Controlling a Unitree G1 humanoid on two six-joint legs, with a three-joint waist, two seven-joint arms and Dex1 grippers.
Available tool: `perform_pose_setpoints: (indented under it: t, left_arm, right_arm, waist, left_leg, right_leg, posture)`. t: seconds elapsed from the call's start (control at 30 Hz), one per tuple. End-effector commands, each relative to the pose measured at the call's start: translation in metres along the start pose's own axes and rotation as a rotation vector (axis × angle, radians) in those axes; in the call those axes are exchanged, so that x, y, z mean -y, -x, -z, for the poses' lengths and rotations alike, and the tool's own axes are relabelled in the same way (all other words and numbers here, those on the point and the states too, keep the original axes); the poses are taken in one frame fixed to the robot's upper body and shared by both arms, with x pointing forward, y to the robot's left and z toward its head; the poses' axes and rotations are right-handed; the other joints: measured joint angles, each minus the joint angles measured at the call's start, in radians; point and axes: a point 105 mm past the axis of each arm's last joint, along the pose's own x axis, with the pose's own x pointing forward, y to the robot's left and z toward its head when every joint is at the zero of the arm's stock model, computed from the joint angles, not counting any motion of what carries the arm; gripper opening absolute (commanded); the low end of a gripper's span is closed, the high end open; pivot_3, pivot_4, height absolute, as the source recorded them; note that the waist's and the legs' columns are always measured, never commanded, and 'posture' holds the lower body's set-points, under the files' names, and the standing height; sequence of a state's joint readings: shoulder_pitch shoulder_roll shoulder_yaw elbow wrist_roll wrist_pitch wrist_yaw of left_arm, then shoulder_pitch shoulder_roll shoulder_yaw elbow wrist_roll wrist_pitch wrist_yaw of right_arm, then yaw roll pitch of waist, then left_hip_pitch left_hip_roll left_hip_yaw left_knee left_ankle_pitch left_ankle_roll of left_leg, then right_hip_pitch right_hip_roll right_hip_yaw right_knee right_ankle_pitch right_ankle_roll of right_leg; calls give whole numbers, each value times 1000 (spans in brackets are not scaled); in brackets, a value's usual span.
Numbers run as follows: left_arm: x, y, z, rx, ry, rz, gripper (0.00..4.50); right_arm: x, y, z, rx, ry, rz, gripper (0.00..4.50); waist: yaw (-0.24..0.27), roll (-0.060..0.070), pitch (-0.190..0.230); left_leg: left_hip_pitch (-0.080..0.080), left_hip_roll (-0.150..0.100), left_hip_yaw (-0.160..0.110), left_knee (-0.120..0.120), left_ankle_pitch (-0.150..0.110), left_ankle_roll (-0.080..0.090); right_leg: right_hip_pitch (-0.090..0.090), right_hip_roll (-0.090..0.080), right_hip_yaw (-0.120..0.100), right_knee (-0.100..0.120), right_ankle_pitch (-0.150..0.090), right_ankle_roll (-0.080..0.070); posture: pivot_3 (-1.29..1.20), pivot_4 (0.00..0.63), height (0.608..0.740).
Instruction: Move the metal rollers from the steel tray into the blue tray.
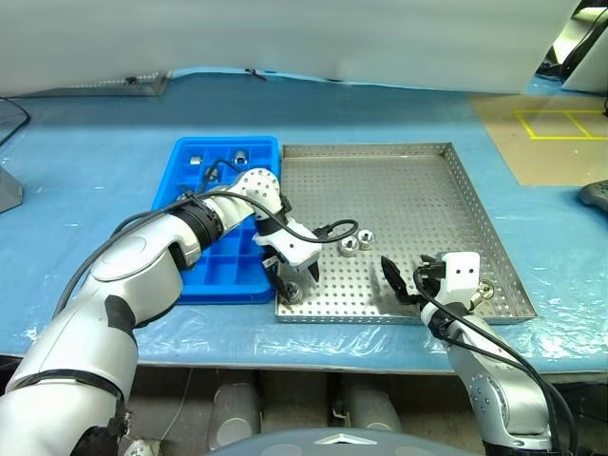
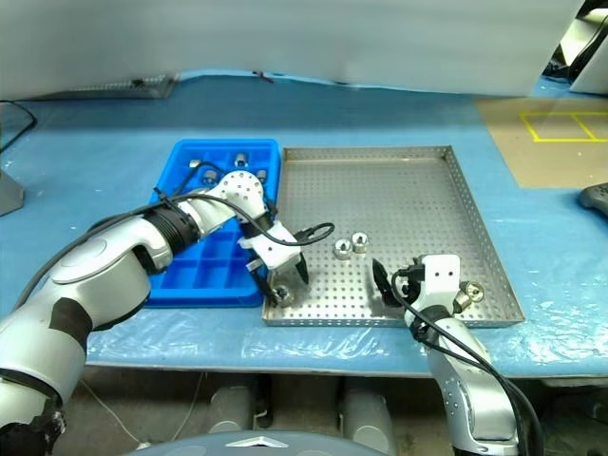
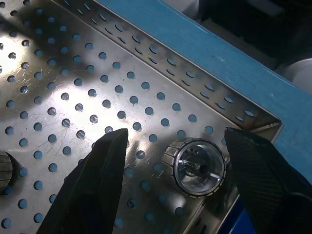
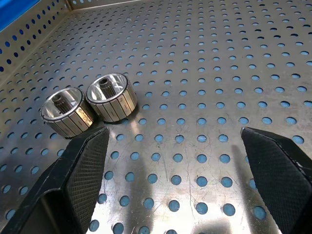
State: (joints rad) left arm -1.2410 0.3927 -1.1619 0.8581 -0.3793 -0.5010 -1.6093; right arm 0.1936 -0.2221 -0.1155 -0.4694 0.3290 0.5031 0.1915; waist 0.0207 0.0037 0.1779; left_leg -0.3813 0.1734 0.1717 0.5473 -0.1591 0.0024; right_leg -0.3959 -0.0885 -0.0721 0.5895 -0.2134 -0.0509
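Note:
The steel tray [image 1: 380,180] lies beside the blue tray [image 1: 224,264], which holds several metal rollers [image 1: 241,157] in its far cells. My left gripper [image 3: 176,136] points down at the steel tray's near-left corner. It is open, with one roller [image 3: 197,167] lying between its fingers on the perforated floor. Two more rollers [image 4: 66,111] [image 4: 111,96] sit side by side mid-tray, just ahead of my right gripper [image 4: 174,134]. That gripper hovers open and empty over the tray's near edge. Another roller [image 1: 486,289] lies by the near-right rim.
Both trays rest on a blue table cover [image 1: 95,171]. A black cable [image 1: 332,231] loops from my left wrist over the steel tray. Yellow floor tape [image 1: 560,123] and a dark object [image 1: 597,195] lie at the far right.

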Motion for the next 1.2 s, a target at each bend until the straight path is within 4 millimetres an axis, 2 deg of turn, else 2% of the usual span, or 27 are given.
perform_pose_setpoints:
  t: [0.03,0.27,0.37,0.5,0.97,1.1,1.2]
  left_arm:
    - [1,2,8,-18,69,-6,3316]
    - [5,-2,38,-194,257,41,3316]
    - [2,-1,38,-230,271,43,3316]
    - [-3,3,41,-296,267,22,3316]
    - [-16,-2,42,-274,208,-95,3316]
    - [-15,-5,44,-268,227,-101,2154]
    - [-12,-5,41,-235,226,-75,2154]
  right_arm:
    - [-1,1,5,-14,-5,-2,4500]
    - [-1,1,10,-31,-8,1,4500]
    - [0,1,12,-34,-10,3,4500]
    - [1,0,13,-40,-4,2,4500]
    - [5,-5,11,-37,15,-1,4500]
    - [4,-7,12,-40,19,-7,4500]
    - [4,-8,12,-44,25,-11,4500]
  waist:
    - [0,-1,0]
    - [2,-2,-1]
    - [2,-2,-1]
    - [-2,-2,-1]
    - [0,-5,-3]
    - [2,-5,-4]
    - [2,-5,-4]
  left_leg:
    - [1,0,0,0,0,0]
    - [9,0,0,0,0,0]
    - [12,0,-1,-1,0,0]
    - [11,1,-1,-2,0,0]
    - [13,0,-4,0,0,0]
    - [15,0,-8,0,0,0]
    - [19,0,-8,0,0,0]
  right_leg:
    - [1,0,0,0,0,0]
    - [9,0,0,-2,-1,1]
    - [11,0,-1,-2,-4,7]
    - [10,1,-1,-2,-1,1]
    - [13,0,-1,-2,-3,5]
    - [16,-1,0,-2,-3,5]
    - [20,-1,0,-4,-4,7]
  posture:
    - [-300,150,740]
    - [-295,150,740]
    - [-290,150,740]
    - [-282,150,740]
    - [-273,150,740]
    - [-269,150,740]
    - [-262,150,740]
